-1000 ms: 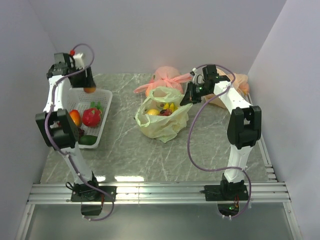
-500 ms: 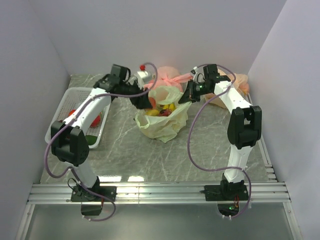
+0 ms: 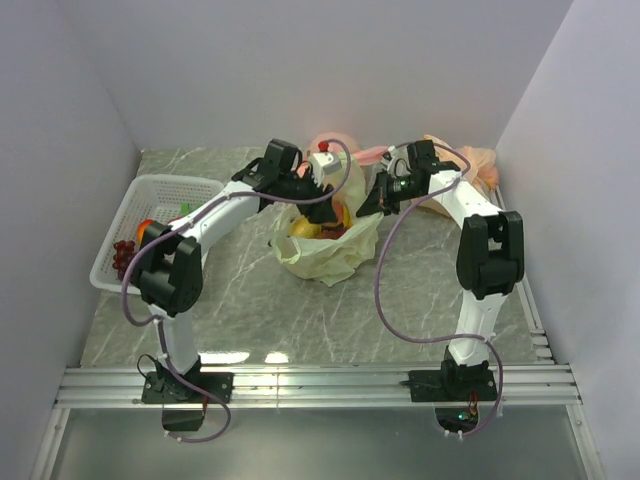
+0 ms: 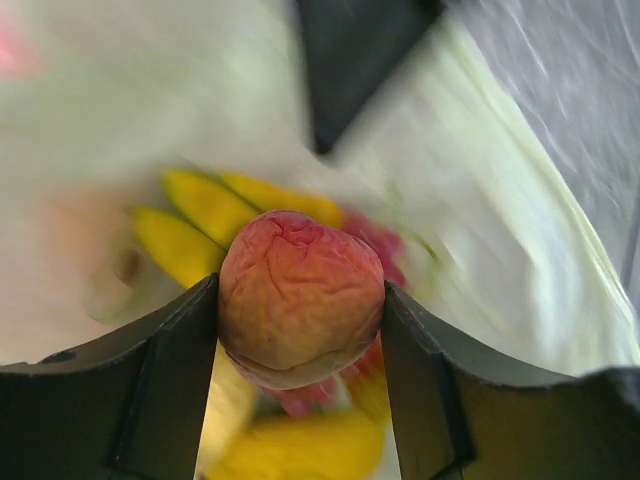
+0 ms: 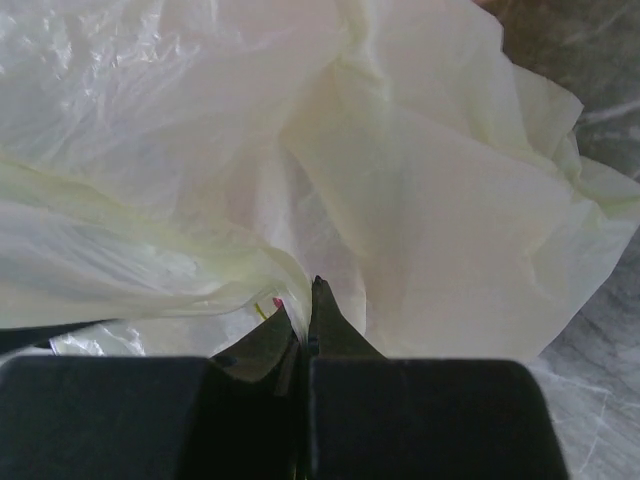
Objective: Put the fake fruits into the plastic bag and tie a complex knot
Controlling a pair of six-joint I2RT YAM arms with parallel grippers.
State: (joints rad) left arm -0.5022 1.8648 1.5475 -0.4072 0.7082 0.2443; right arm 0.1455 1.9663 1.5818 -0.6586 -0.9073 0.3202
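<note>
peach (image 4: 300,297): orange-red, wrinkled, clamped between two dark fingers (image 4: 165,385)
bananas (image 4: 195,225): yellow, blurred, behind the peach
plastic bag (image 4: 520,250): pale green, surrounding the peach
surface (image 4: 590,90): grey marble, upper right of the peach

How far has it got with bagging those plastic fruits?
Done: yellow bananas lie inside the thin pale-green plastic bag. In hand: the left gripper holds an orange-red peach over its mouth while the right gripper pinches the rim. Left: dark grapes and other fruits in the white basket, then tying it shut.
</note>
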